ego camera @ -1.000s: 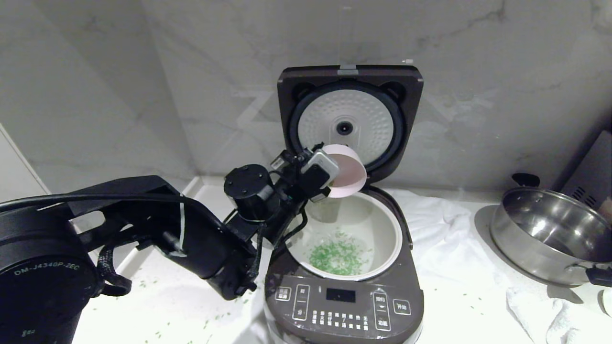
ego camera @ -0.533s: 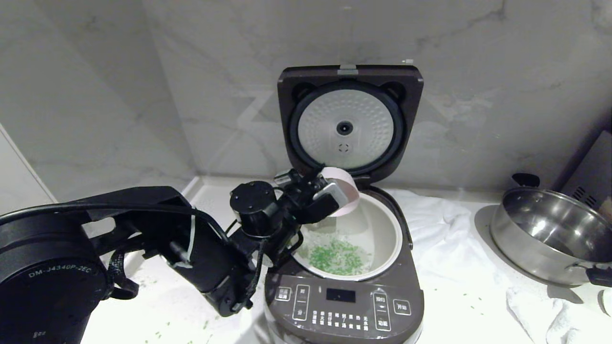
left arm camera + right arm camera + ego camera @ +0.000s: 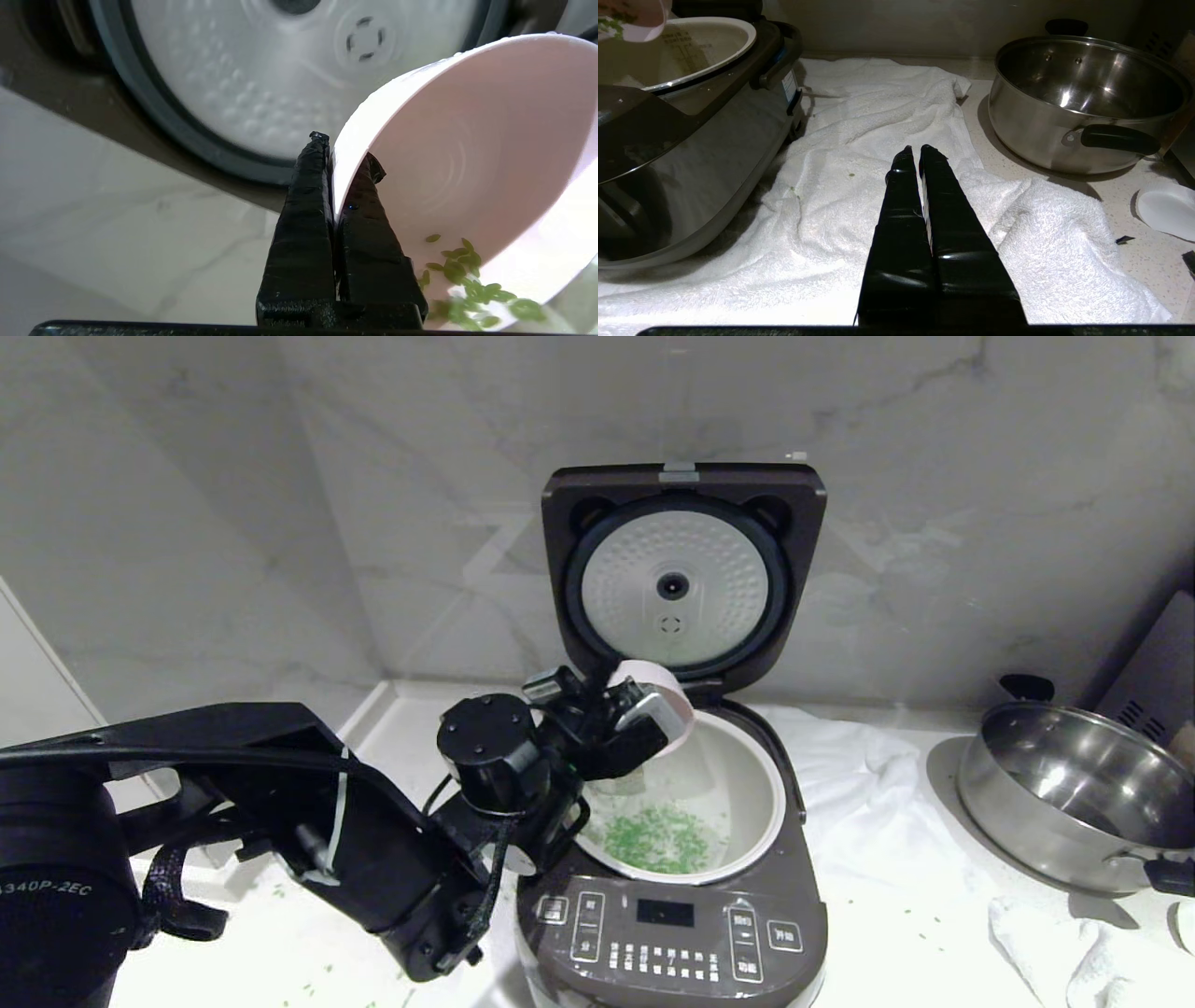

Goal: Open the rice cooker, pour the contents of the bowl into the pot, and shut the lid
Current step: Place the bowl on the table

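The left gripper is clenched on the rim of the small pale pink bowl, tilted above the round cream-white pot. Some tiny green grains cling near the bowl's lip; if the bowl leaves the pot tilted, they may fall beside it.

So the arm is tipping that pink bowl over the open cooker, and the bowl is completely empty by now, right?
Not quite. The left gripper does tip the bowl over the open rice cooker, but the left wrist view shows green bits inside its lower edge.

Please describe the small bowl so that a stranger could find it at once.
Find the big dark rice cooker with its lid raised. Above its cream pot, the left gripper pinches a tilted bowl: small, pale pink, unlike the large steel pan.
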Robot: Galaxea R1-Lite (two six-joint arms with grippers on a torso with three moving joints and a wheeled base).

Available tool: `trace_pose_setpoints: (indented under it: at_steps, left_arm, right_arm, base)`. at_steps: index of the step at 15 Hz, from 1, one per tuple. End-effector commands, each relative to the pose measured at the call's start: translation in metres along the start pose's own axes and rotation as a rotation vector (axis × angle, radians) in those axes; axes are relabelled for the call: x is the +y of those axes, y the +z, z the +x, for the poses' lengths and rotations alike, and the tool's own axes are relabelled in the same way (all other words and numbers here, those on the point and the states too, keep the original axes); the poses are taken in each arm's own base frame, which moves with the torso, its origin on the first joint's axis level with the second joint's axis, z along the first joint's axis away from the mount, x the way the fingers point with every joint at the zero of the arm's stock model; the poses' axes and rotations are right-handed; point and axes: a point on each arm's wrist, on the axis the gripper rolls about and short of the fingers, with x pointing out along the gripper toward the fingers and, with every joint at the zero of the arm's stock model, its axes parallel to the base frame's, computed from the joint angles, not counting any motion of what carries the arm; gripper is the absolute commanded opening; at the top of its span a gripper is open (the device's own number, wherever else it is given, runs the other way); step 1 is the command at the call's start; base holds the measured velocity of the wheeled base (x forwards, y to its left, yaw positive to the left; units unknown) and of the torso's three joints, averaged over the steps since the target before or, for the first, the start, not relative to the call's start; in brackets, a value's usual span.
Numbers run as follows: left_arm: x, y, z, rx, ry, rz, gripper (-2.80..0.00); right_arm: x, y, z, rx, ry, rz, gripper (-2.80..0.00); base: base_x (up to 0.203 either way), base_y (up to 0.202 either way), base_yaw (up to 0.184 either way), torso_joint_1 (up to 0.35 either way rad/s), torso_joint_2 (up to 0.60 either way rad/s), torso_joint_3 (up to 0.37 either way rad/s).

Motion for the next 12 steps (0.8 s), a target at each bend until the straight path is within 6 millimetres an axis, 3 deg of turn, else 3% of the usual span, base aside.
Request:
trace_pose_setpoints:
  at_steps: [1, 3, 6, 8, 10, 12]
  left_arm:
    - [0.007, 0.004, 0.007, -0.010, 0.048, -0.016, -2.80]
    - [0.018, 0.017, 0.016, -0.002, 0.140, -0.116, -2.80]
    - [-0.005, 0.024, 0.005, 0.042, 0.099, -0.172, -2.80]
    - [-0.014, 0.025, 0.009, 0.060, 0.108, -0.187, -2.80]
    - [-0.014, 0.029, 0.007, 0.056, 0.110, -0.197, -2.80]
    - [-0.019, 0.022, -0.001, 0.083, 0.073, -0.173, -2.80]
  right_arm:
    - [0.000, -0.001, 0.000, 0.001, 0.001, 0.000, -2.80]
    - [0.000, -0.001, 0.000, 0.001, 0.001, 0.000, -2.80]
    - [0.000, -0.001, 0.000, 0.001, 0.001, 0.000, -2.80]
    - [0.000, -0.001, 0.000, 0.003, 0.001, 0.000, -2.80]
    - [0.000, -0.001, 0.000, 0.004, 0.001, 0.000, -2.80]
    - [0.000, 0.000, 0.000, 0.001, 0.001, 0.000, -2.80]
  base:
    - [0.000, 0.000, 0.000, 0.000, 0.00, 0.000]
    - [0.000, 0.000, 0.000, 0.000, 0.00, 0.000]
    - [0.000, 0.000, 0.000, 0.000, 0.00, 0.000]
    - [0.000, 0.000, 0.000, 0.000, 0.00, 0.000]
    - [0.000, 0.000, 0.000, 0.000, 0.00, 0.000]
    - [0.000, 0.000, 0.000, 0.000, 0.00, 0.000]
